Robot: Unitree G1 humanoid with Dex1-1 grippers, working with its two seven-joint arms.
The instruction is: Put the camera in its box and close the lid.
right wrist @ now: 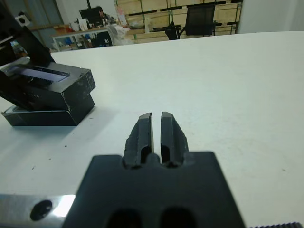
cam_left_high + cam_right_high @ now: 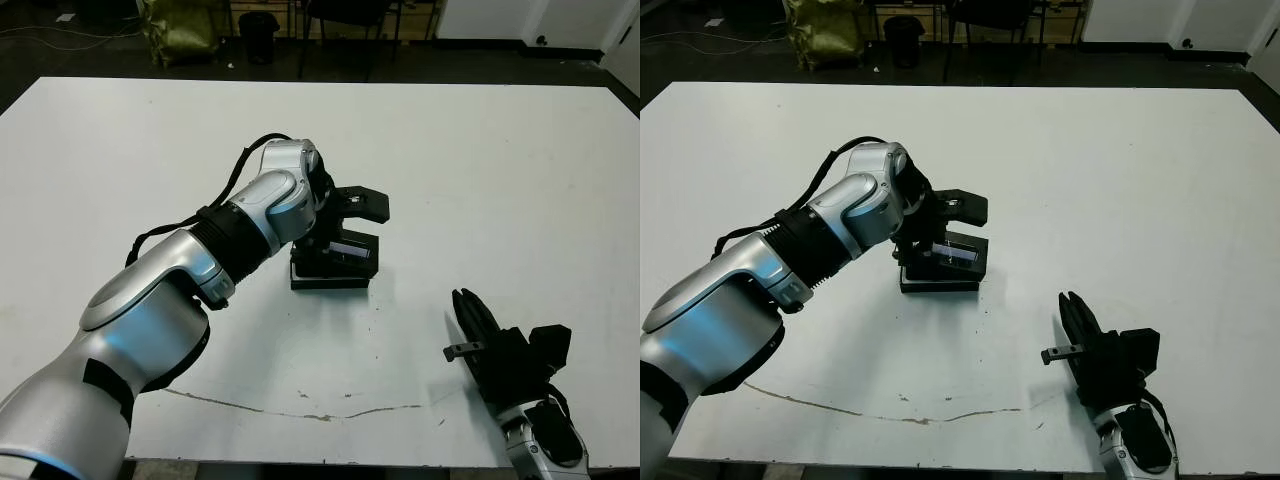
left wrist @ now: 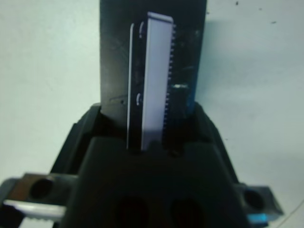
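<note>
- While the left gripper (image 2: 345,232) gripped the lid (image 1: 40,80) edgewise, it lay tilted over the box (image 1: 45,115), long axes roughly matching (nearer arm).
- Right gripper (image 1: 156,130) jaws were nearly together, empty, well apart on the bench (image 2: 500,180).

Even, bright light falls on the white table (image 2: 500,160); shadows are soft and short. The left wrist view is blurry and dim.

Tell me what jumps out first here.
The silver left arm reaches to mid-table, its left gripper pinching a flat black lid with a pale purplish window tilted over the shallow black box. The right gripper rests idle near the front right edge, fingers nearly together.
</note>
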